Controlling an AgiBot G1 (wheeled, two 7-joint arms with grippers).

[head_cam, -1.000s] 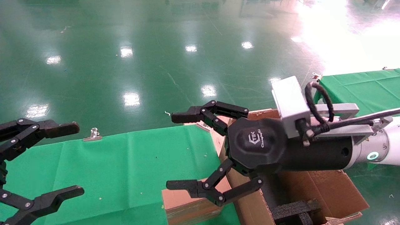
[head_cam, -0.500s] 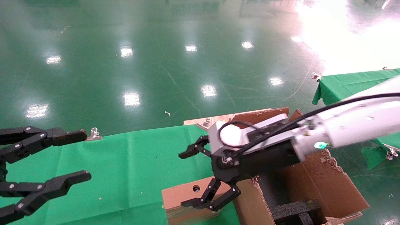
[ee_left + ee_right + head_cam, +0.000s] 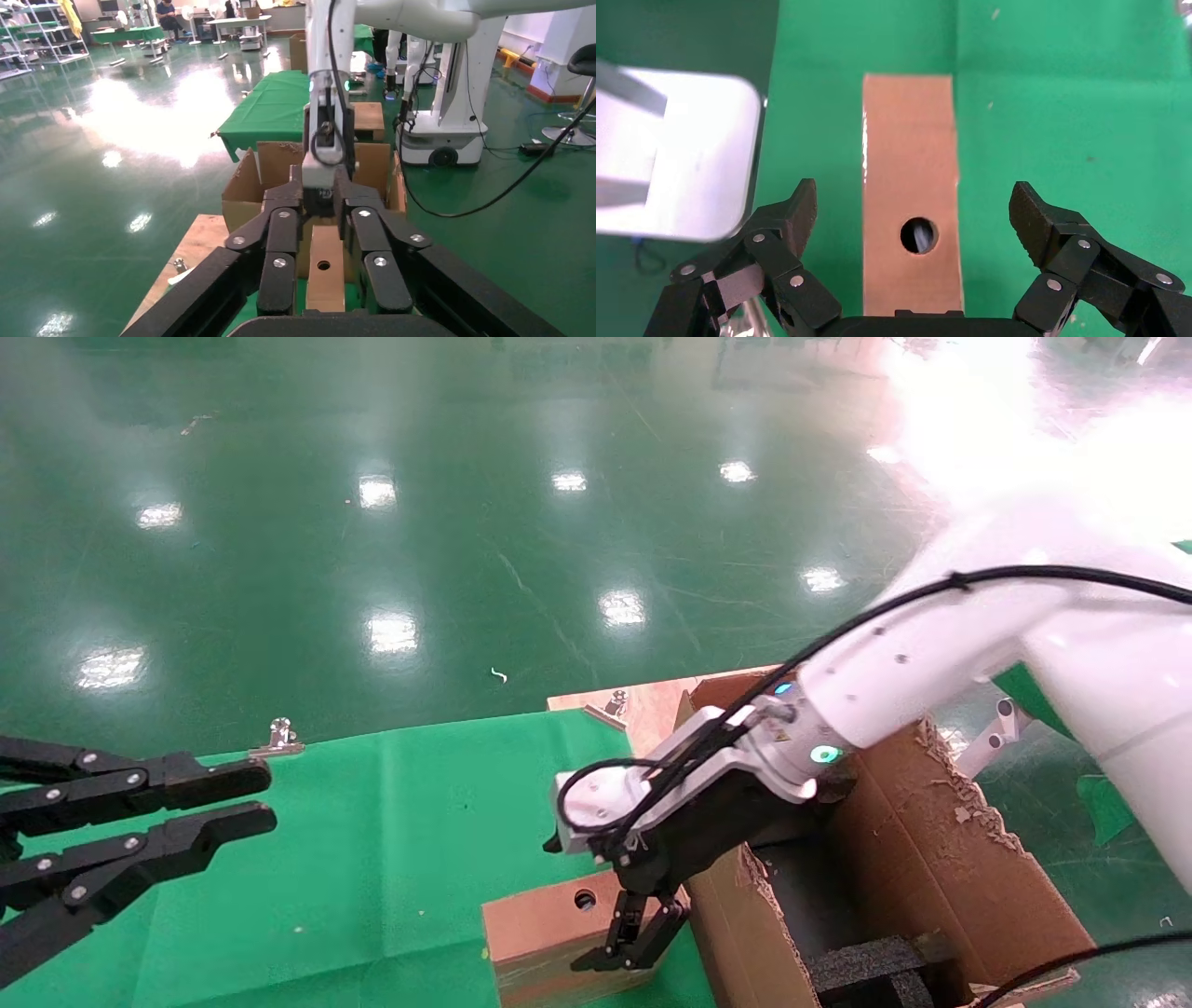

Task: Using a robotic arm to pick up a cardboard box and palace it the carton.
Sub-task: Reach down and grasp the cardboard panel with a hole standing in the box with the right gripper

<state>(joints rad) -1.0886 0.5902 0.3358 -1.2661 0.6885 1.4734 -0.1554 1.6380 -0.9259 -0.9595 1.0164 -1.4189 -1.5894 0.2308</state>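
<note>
Your right hand hangs over the cardboard box — fingers spread wide, straddling it without contact. The box lies on the table beside the carton. Left hand idles, fingers nearly together.

Small brown cardboard box, round-holed face up, beside torn-flapped carton.
</note>
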